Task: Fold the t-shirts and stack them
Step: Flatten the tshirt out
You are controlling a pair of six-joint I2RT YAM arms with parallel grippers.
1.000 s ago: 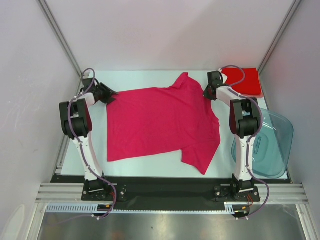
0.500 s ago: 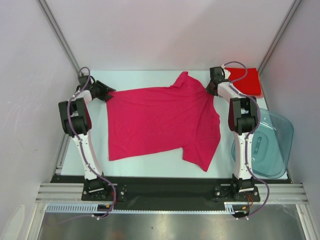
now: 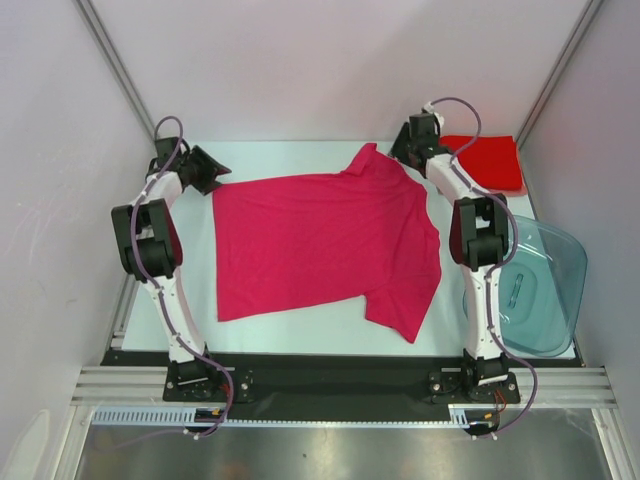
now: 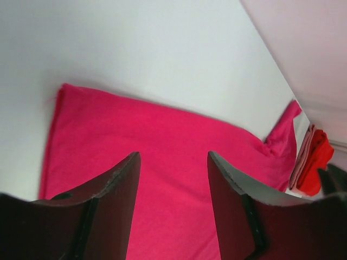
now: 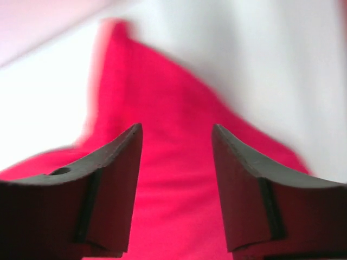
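A magenta-pink t-shirt (image 3: 320, 245) lies spread flat on the white table, hem to the left, neck and sleeves to the right. A brighter red t-shirt (image 3: 490, 162) lies folded at the back right corner; in the left wrist view it shows as a small red bundle (image 4: 314, 168). My left gripper (image 3: 212, 170) hovers open just off the pink shirt's back left corner, pink cloth (image 4: 162, 146) showing between its jaws with nothing held. My right gripper (image 3: 405, 150) hangs open above the shirt's back sleeve (image 5: 173, 162), empty.
A translucent blue-grey plastic tub (image 3: 535, 290) stands at the right edge of the table beside the right arm. White walls close in on the left, the back and the right. A black rail (image 3: 330, 385) runs along the near edge.
My right gripper has let go of the pink shirt's sleeve, opened, and lifted back and left. My left gripper has drawn slightly back off the hem corner and opened a little wider.
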